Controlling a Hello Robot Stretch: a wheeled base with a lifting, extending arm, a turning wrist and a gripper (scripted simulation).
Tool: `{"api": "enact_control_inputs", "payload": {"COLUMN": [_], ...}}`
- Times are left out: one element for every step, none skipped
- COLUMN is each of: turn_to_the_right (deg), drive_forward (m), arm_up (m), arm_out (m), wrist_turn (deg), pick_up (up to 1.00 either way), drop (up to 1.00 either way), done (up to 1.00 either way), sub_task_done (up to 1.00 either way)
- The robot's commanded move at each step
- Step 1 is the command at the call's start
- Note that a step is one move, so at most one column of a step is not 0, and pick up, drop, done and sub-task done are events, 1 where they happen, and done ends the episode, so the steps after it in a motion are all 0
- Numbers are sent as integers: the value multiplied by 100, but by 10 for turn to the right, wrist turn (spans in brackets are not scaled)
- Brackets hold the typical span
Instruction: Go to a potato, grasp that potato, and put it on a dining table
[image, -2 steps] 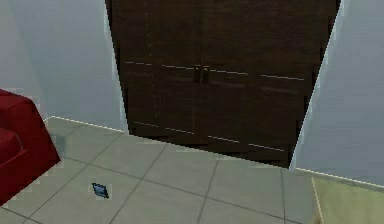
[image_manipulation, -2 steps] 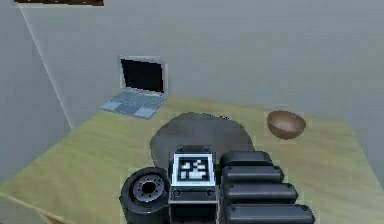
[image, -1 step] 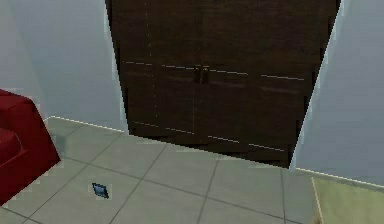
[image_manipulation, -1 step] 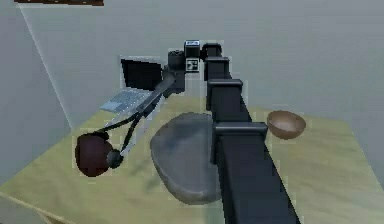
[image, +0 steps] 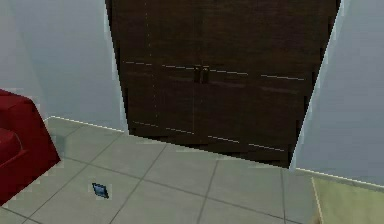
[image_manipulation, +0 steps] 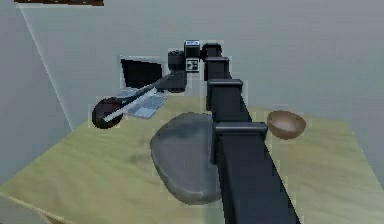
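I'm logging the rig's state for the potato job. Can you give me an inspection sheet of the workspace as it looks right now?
Surface: light wooden table, seen in the arm side view.
Job's things: the wooden table is all I can name with confidence.
Clutter: brown bowl; dark round pan-like thing with a grey handle; dark flat panel behind it.
Grippers: hand at the arm's far end, with table things behind it; cannot tell whether it holds anything.
Cables: nothing seen.
Surroundings: dark wooden double doors, red sofa, tiled floor with a small dark flat item.
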Motion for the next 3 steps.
{"api": "enact_control_inputs", "payload": {"turn_to_the_right": [0,0,0], "drive_forward": [0,0,0], "arm_up": [0,0,-2], "arm_out": [0,0,0], "wrist_turn": [450,390,0], "pick_up": [0,0,0], "drop": [0,0,0], "done": [0,0,0], "sub_task_done": [0,0,0]}}
